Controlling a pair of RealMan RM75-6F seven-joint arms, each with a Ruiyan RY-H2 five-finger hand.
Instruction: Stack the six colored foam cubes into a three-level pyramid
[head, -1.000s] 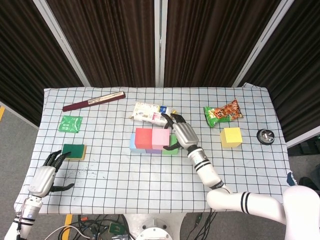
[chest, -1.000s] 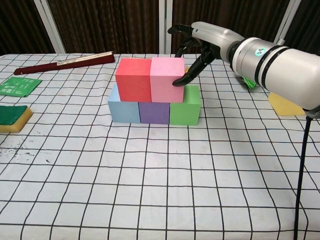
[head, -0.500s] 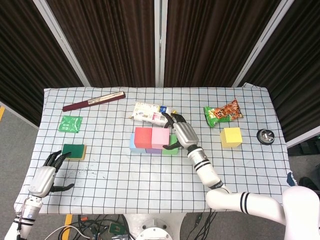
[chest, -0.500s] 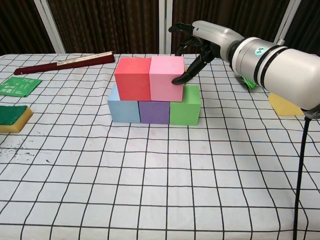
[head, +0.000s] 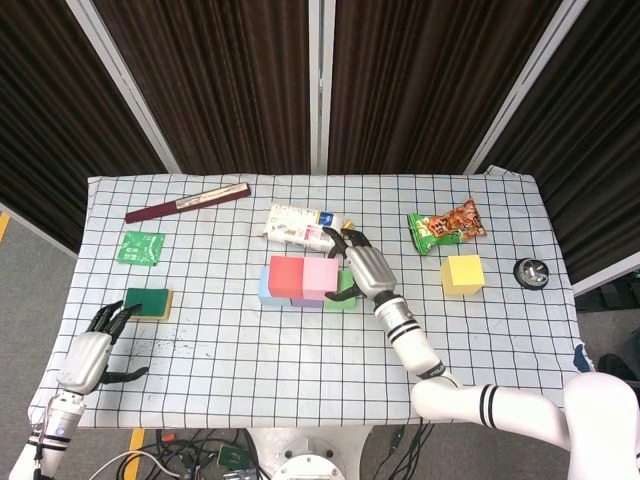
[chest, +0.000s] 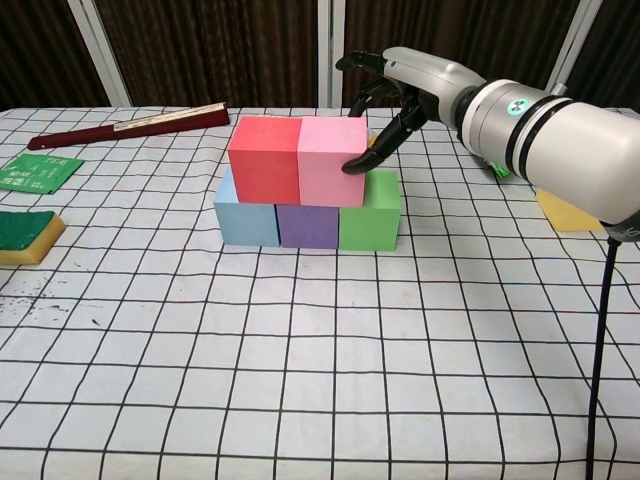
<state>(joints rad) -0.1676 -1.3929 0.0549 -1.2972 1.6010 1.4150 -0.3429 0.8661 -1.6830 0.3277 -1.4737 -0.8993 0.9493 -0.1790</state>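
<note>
Since a second ago, the red cube (chest: 264, 159) and the pink cube (chest: 331, 159) are seen practically unmoved on the lower row, as is the right hand (chest: 395, 85), whose fingertip is pressed against the pink cube's right face. That hand is held with fingers spread and curved, nothing being gripped; only the one fingertip is seen in contact with the foam.

Two levels are shown built near the middle of the checked tablecloth (head: 250, 340). The bottom row is made up of the blue cube (chest: 246, 216), the purple cube (chest: 308, 225) and the green cube (chest: 369, 212), set touching side by side. The red and pink cubes are placed on top, touching each other. The yellow cube (head: 462, 274) is left on the cloth well to the right of the stack, apart from it.

The left hand (head: 88, 358) is seen only in the head view, low at the near left edge of the table, its fingers spread and nothing held. A green sponge (head: 148, 302) is found just beyond it.

Along the far side, a dark red flat case (head: 188, 202), a white carton (head: 295, 224) and a snack packet (head: 446, 226) are laid.
</note>
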